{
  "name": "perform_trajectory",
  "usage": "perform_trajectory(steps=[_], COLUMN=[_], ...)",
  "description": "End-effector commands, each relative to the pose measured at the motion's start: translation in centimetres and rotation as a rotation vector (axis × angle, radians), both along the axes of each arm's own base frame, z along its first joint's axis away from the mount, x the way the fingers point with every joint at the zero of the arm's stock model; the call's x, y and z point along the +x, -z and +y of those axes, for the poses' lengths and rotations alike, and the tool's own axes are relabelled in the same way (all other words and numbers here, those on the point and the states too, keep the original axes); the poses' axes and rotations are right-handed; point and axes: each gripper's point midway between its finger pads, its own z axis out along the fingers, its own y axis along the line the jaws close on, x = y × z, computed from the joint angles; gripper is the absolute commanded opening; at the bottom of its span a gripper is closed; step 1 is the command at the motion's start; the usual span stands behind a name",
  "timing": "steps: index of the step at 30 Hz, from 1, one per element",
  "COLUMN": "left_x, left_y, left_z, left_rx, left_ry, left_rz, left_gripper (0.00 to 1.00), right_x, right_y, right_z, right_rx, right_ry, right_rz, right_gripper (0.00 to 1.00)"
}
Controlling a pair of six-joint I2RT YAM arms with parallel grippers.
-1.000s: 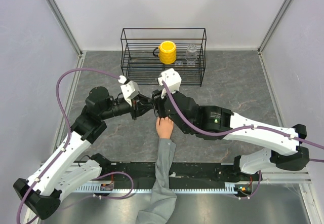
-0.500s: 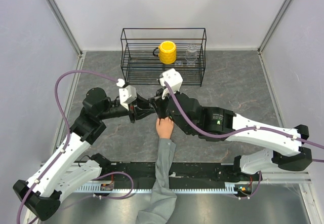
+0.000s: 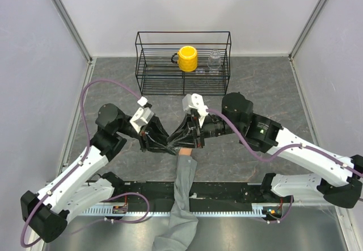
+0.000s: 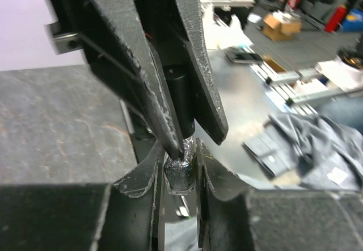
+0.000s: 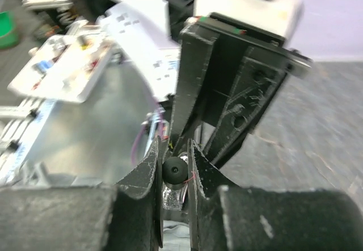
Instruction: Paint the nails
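Observation:
My left gripper and right gripper meet tip to tip just above the mannequin hand. Only a peach sliver of the hand shows under them, and its nails are hidden. Its grey sleeve runs toward the near edge. In the left wrist view my left gripper is shut on a small glittery nail polish bottle. In the right wrist view my right gripper is shut on the bottle's black cap, with the bottle glass below it.
A black wire rack stands at the back with a yellow mug and a clear glass jar in it. A black rail runs along the near edge between the arm bases.
Both grippers, still joined on the bottle, have moved toward the near edge and now cover most of the mannequin hand. The right arm's wrist joint has swung back and to the right.

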Motion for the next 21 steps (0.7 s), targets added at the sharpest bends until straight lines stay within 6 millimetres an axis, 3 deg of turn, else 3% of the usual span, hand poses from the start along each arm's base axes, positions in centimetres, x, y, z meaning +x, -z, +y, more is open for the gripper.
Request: perform_trajectory(steps=[1,5,6,7,9,10,13,19,21], left_x=[-3.2,-1.4,-0.9,0.3,1.6,3.6,7.3,11.9,12.2], left_y=[-1.8,-1.8,-1.9,-1.8,-2.0,-2.2,-1.7,-1.1,-1.0], left_z=[1.8,1.2,1.1,0.8,0.6,0.4,0.8,2.4,2.6], left_rx=[-0.040,-0.044,-0.045,-0.040,-0.040,-0.041,-0.005,0.054,0.066], left_ry=[0.167,0.060,0.034,-0.038,-0.127,-0.245,-0.474,-0.762,-0.782], left_rz=[-0.210,-0.205,-0.205,-0.202,-0.215,-0.231,-0.249,-0.246,-0.244], left_gripper=[0.02,0.02,0.02,0.02,0.02,0.02,0.02,0.02,0.02], right_x=[-1.8,1.6,3.3,4.3,7.0,7.7,9.9,10.3,10.6], right_y=[0.6,1.0,0.8,0.5,-0.2,-0.6,-2.2,-3.6,-3.6], right_z=[-0.1,-0.3,-0.7,-1.0,-2.5,-3.0,-5.1,-5.6,-5.2], right_rx=[-0.009,-0.048,-0.055,-0.055,-0.050,-0.042,0.011,0.075,0.059], right_ry=[-0.197,-0.003,0.117,0.188,0.400,0.464,0.679,0.889,0.955], right_rz=[-0.016,0.000,0.004,0.013,0.066,0.090,0.209,0.270,0.250], right_gripper=[0.00,0.01,0.07,0.34,0.40,0.55,0.71,0.88,0.89])
